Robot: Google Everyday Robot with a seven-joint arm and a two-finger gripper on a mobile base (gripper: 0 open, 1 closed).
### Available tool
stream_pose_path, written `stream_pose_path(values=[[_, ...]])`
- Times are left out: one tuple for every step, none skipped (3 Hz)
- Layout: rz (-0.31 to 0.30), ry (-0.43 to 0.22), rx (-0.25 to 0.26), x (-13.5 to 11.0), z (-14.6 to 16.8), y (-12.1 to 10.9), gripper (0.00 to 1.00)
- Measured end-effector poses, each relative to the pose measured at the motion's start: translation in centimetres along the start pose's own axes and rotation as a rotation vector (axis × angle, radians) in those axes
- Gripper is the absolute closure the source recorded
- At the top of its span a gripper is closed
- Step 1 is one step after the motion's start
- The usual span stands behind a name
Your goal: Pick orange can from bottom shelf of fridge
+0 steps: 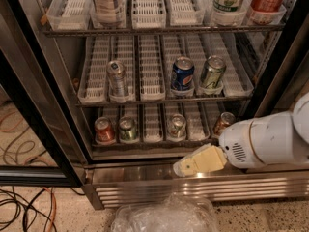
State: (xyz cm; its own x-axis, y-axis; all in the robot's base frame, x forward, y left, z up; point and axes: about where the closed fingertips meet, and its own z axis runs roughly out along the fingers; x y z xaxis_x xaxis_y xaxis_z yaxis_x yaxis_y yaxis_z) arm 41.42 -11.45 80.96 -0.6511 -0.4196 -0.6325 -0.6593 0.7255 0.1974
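While the hand (187,165) sits low, just outside the fridge (276,76) by the base grille (145,190), this reads as the approach step; no grasp yet. Can't tell how wide the hand is. Orange can (224,122) is rightmost on the bottom shelf (153,129), just above-right of the hand. It stands upright, long axis vertical, silver top up. Next move likely: lift, swing toward the can, close on its sides.

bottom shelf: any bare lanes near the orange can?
Two bare lanes on the bottom shelf: one between orange can and grey can, one between grey can and green can. Crowded at left: green can and red can in adjoining lanes. The tool sits outside, below the shelf front, left of the orange can.
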Motion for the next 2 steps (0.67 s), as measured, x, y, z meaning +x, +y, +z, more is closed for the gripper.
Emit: stream_pose_path(values=[[-0.002,-0.047,0.047,-1.22,0.09,-0.93,0.0],[-0.002,-0.056,0.048,-1.29,0.62,-0.96,0.0]])
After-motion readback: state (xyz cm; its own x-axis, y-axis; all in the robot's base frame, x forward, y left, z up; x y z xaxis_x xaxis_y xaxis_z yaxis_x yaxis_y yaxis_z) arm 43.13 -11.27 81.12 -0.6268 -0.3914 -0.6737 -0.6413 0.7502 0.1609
